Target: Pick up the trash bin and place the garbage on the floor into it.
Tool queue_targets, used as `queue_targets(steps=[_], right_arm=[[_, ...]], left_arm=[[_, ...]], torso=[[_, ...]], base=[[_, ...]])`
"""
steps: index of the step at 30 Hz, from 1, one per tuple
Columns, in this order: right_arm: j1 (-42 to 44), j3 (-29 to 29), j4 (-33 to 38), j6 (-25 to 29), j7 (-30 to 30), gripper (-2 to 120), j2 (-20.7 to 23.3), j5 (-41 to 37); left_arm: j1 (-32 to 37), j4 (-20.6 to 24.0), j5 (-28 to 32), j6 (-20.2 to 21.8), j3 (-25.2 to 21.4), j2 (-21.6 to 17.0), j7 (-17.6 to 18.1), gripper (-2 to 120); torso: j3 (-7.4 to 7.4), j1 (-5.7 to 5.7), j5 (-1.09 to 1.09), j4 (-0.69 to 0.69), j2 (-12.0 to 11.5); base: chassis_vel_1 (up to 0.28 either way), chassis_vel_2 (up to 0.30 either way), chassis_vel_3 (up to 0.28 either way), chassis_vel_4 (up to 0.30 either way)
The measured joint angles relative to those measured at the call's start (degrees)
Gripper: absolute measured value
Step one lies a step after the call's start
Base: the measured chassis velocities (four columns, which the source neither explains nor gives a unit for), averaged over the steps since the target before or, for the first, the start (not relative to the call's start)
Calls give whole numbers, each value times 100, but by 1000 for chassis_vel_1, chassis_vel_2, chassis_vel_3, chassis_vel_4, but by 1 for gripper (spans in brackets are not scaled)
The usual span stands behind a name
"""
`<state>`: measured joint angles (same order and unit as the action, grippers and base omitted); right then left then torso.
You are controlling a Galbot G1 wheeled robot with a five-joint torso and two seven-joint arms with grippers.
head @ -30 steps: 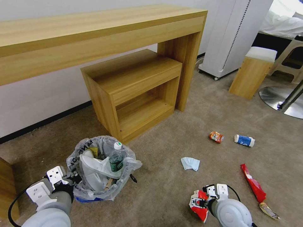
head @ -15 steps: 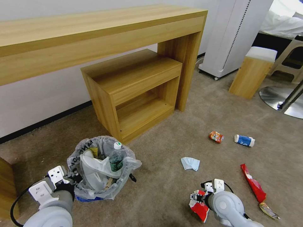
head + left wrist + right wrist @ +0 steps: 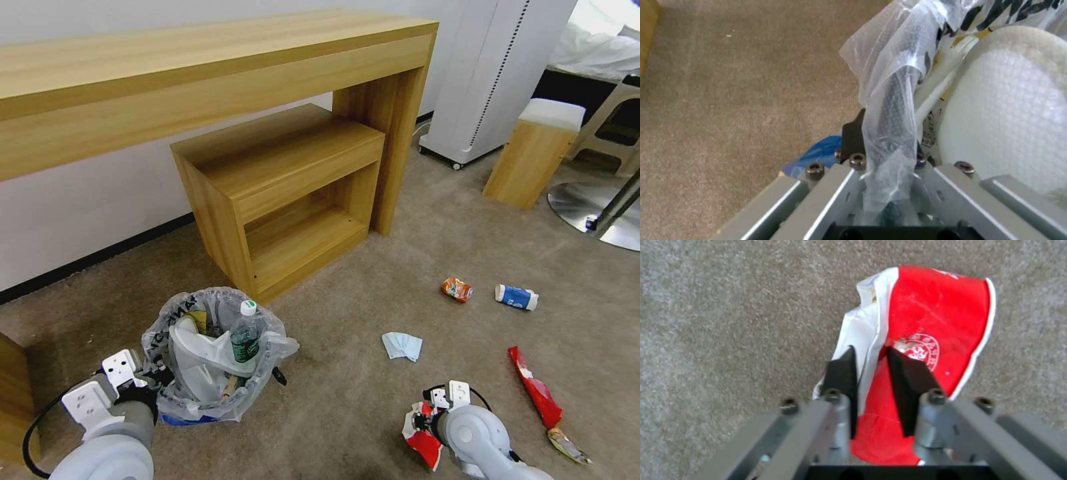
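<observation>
- Carpeted floor (image 3: 373,267), head view: your bin (image 3: 213,360) sits left, by the wooden shelf (image 3: 287,193).
- Left wrist view: left gripper (image 3: 889,173) jaws clamp the bin's rim and slippery bag.
- Right wrist view: right gripper (image 3: 876,386) jaws close on a light, crumpled red paper cup along its edge.

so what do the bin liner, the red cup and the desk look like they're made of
Bin liner: thin translucent plastic film, crinkled and glossy, printed with black letters.
Red cup: probably glossy coated paper; it creases sharply and has a white inner face. The right claw is closing on its edge.
Desk: light wood-grain surface, matte; solid wood or laminate can't be told.
The left claw grips the liner-covered rim.
</observation>
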<state>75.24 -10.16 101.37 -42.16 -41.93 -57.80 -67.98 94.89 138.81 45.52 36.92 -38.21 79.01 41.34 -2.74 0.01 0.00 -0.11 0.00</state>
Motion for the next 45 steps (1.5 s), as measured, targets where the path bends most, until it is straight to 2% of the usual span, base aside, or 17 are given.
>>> queue_targets(steps=[3,9,13,19,20,23,24,28,29,30,33,34,35,37,38,41,45], right_arm=[[16,-17,27,2,52,3,20,94],[53,-41,119,5,168,0,44,311],[92,-153,435,386,721,0,103,829],[-31,-492,1634,466,1653,0,432,373],[-31,-492,1634,466,1653,0,432,373],[-184,-537,2047,538,2696,0,603,500],[-184,-537,2047,538,2696,0,603,500],[-278,-494,2296,749,3561,0,661,641],[-325,-398,2315,1248,4452,0,700,916],[-325,-398,2315,1248,4452,0,700,916],[-447,-317,2163,1920,5949,0,717,1201],[-447,-317,2163,1920,5949,0,717,1201],[-506,-315,2111,2124,6610,0,716,1255],[-603,-281,2027,2470,7390,0,706,1318],[-603,-281,2027,2470,7390,0,706,1318],[-859,-82,1773,3111,7925,0,627,1459],[-1132,305,1522,3616,8093,0,501,1480]], left_arm=[[0,-1,-1,1,4,-2,0,0],[18,-1,-3,2,5,-4,2,0],[30,1,-3,2,-2,-17,3,0],[19,-29,-16,5,35,-1,4,0],[19,-29,-16,5,35,-1,4,0],[11,-36,-48,9,102,37,5,0],[11,-36,-48,9,102,37,5,0],[15,-37,-50,11,122,57,16,0],[20,-40,-57,12,120,62,19,0],[20,-40,-57,12,120,62,19,0],[28,-43,-68,13,115,72,20,0],[28,-43,-68,13,115,72,20,0],[30,-43,-69,13,108,74,21,0],[28,-44,-71,14,93,73,21,0],[28,-44,-71,14,93,73,21,0],[16,-48,-81,16,108,80,22,0],[40,-36,-125,25,175,100,22,0]], torso=[[0,0,0,0,0],[0,0,0,0,0],[0,0,1,0,0],[0,-1,-1,0,0],[0,-1,-1,0,0],[0,0,0,0,0],[0,0,0,0,0],[0,0,0,0,0],[0,0,0,0,0],[0,0,0,0,0],[0,0,1,0,0],[0,0,1,0,0],[0,0,1,0,0],[0,0,0,0,0],[0,0,0,0,0],[0,0,0,0,0],[0,0,0,0,0]], base=[[0,0,0,0],[0,0,0,0],[0,0,0,0],[0,0,0,0],[0,0,0,0],[0,0,0,0],[0,0,0,0],[0,0,0,0],[0,0,0,0],[0,0,0,0],[0,0,0,0],[0,0,0,0],[0,0,0,0],[0,0,0,0],[0,0,0,0],[0,0,0,0],[0,0,0,0]])
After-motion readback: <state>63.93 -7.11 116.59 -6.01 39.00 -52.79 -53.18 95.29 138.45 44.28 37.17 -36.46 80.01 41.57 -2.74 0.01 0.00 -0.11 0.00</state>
